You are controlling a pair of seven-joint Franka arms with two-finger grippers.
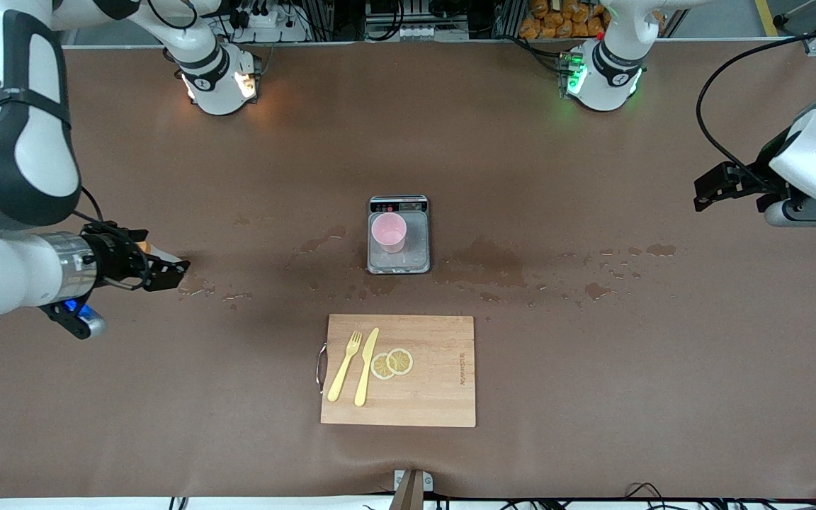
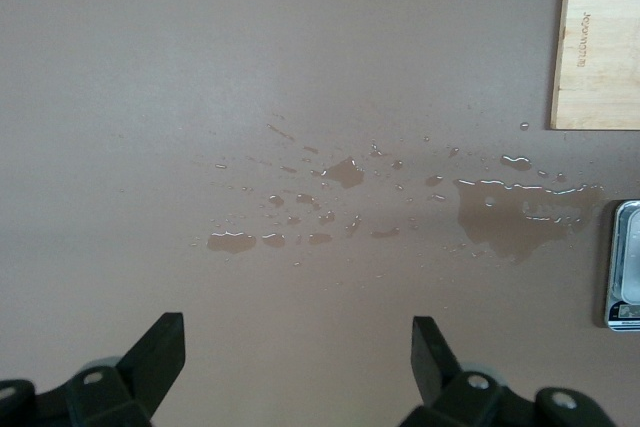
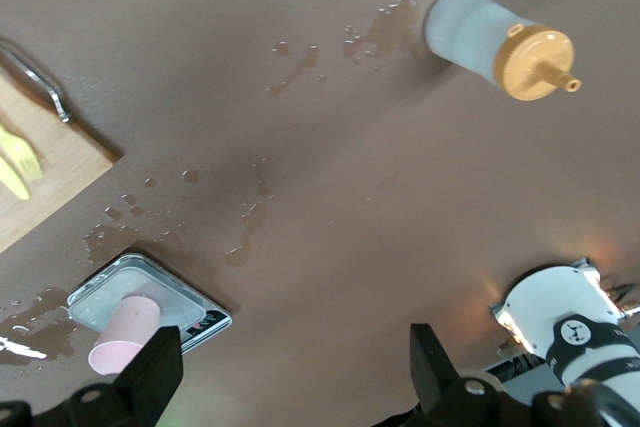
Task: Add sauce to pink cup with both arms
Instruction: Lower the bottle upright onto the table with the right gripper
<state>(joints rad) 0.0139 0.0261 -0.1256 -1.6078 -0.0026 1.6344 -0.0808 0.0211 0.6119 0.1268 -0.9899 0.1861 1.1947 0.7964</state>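
Note:
The pink cup stands upright on a silver scale at the table's middle; it also shows in the right wrist view. The sauce bottle, whitish with an orange nozzle cap, stands upright on the table toward the right arm's end. In the front view only a sliver of the bottle shows beside the right gripper. The right gripper is open and empty, high over the table, apart from the bottle. The left gripper is open and empty at the left arm's end of the table, shown too in its wrist view.
A wooden cutting board lies nearer the front camera than the scale, with a yellow fork, a yellow knife and lemon slices on it. Wet patches spread over the brown table beside the scale.

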